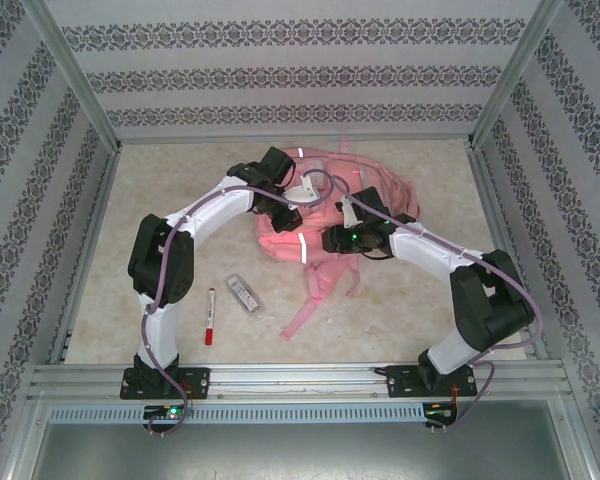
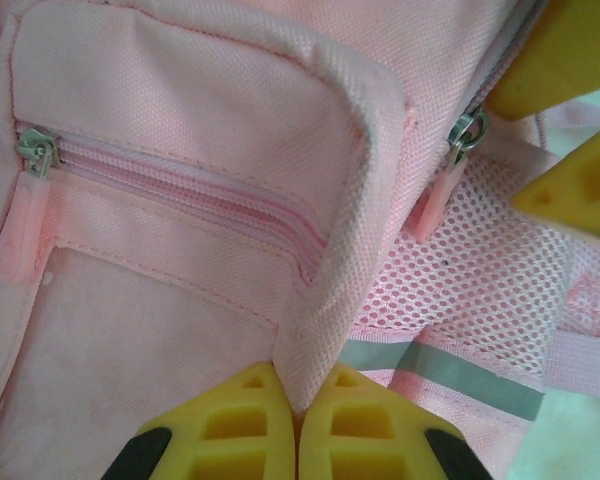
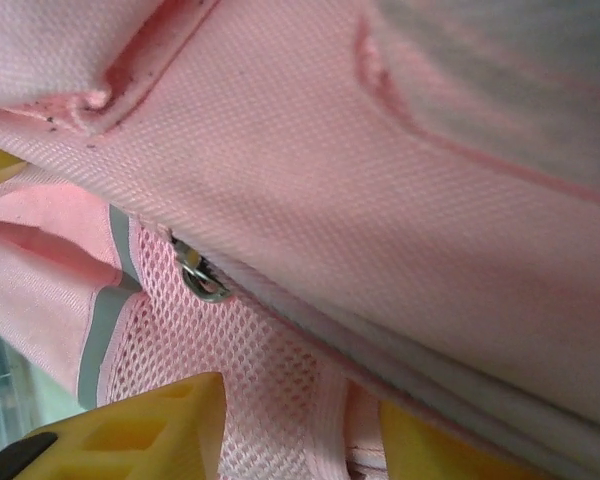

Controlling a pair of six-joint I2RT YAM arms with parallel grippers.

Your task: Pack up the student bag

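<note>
The student bag (image 1: pixel 325 215) is a big pink backpack lying mid-table, with straps trailing toward me. My left gripper (image 1: pixel 286 214) is at the bag's left side. In the left wrist view this gripper (image 2: pixel 298 425) is shut on a raised fold of the bag's front pocket (image 2: pixel 330 300), beside a closed zipper (image 2: pixel 180 185). My right gripper (image 1: pixel 332 240) is at the bag's near side. Its yellow fingers (image 3: pixel 130 435) stand apart, with the pink mesh side pocket (image 3: pixel 280 400) between them, below a metal zipper slider (image 3: pixel 202 280).
A red marker (image 1: pixel 209 316) and a small silver-grey object (image 1: pixel 242 293) lie on the table left of the bag's straps (image 1: pixel 310 300). Metal frame rails and patterned walls enclose the table at the back, left and right.
</note>
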